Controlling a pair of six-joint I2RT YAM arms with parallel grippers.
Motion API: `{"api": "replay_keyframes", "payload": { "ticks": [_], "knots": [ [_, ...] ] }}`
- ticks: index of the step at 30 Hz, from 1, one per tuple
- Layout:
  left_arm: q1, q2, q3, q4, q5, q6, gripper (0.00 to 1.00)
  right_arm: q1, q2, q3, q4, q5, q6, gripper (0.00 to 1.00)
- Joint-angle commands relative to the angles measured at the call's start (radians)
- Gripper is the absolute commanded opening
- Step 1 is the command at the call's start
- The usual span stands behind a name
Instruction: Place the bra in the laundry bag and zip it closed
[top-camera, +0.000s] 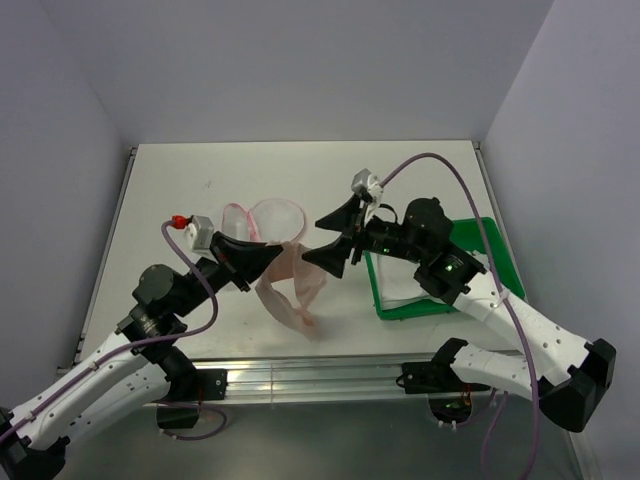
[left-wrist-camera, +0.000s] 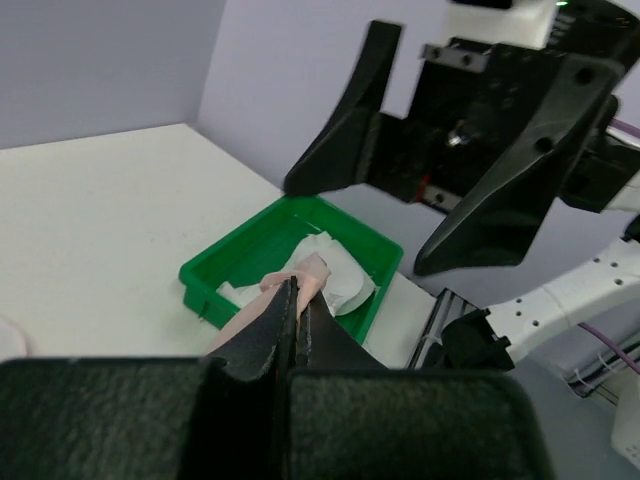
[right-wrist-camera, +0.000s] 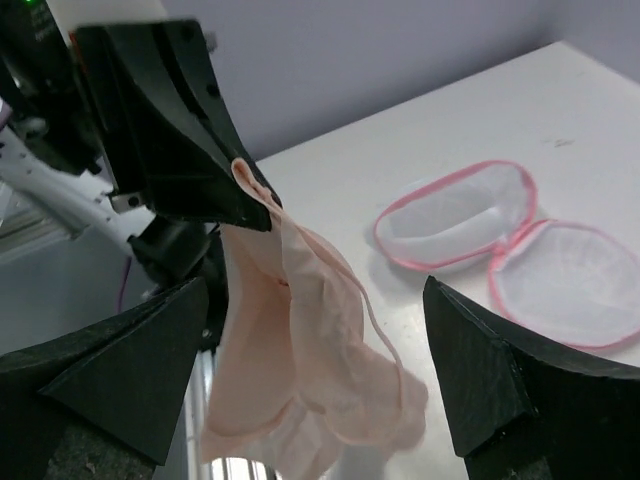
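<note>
The pale peach bra (right-wrist-camera: 300, 370) hangs in the air above the table's front middle, pinched at its top edge by my left gripper (top-camera: 283, 250), which is shut on it. In the left wrist view the fingertips (left-wrist-camera: 290, 300) are pressed together on a fold of the bra (left-wrist-camera: 312, 268). My right gripper (top-camera: 311, 240) faces it from the right, open wide, with its fingers (right-wrist-camera: 130, 370) on either side of the hanging fabric and not touching it. The laundry bag (top-camera: 272, 218) lies open on the table behind, both pink-rimmed mesh halves (right-wrist-camera: 465, 215) flat.
A green tray (top-camera: 470, 240) with white items (left-wrist-camera: 335, 275) in it sits under the right arm at the right of the table. The table's metal front rail (top-camera: 320, 375) runs just below the hanging bra.
</note>
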Motion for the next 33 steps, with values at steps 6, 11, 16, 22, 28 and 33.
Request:
{"api": "replay_keyframes", "payload": {
  "ticks": [6, 11, 16, 22, 28, 33],
  "knots": [
    [0.000, 0.031, 0.039, 0.138, 0.194, 0.011, 0.00, 0.102, 0.051, 0.030, -0.133, 0.013, -0.124, 0.95],
    [-0.002, 0.020, 0.012, 0.193, 0.225, -0.014, 0.00, 0.102, 0.016, -0.055, -0.031, -0.064, -0.106, 0.84],
    [0.000, 0.025, 0.002, 0.239, 0.286, -0.051, 0.00, 0.100, 0.044, -0.102, 0.089, -0.084, -0.055, 0.68],
    [0.000, 0.017, 0.005, 0.180, 0.306, -0.054, 0.01, 0.100, 0.013, -0.102, 0.144, 0.014, 0.000, 0.09],
    [0.000, -0.056, 0.045, -0.099, 0.003, -0.032, 0.96, 0.102, -0.033, 0.051, -0.128, 0.220, -0.020, 0.00],
    [0.000, -0.110, 0.024, -0.210, -0.077, -0.049, 0.99, 0.102, 0.019, 0.127, -0.268, 0.327, -0.037, 0.00]
  ]
}}
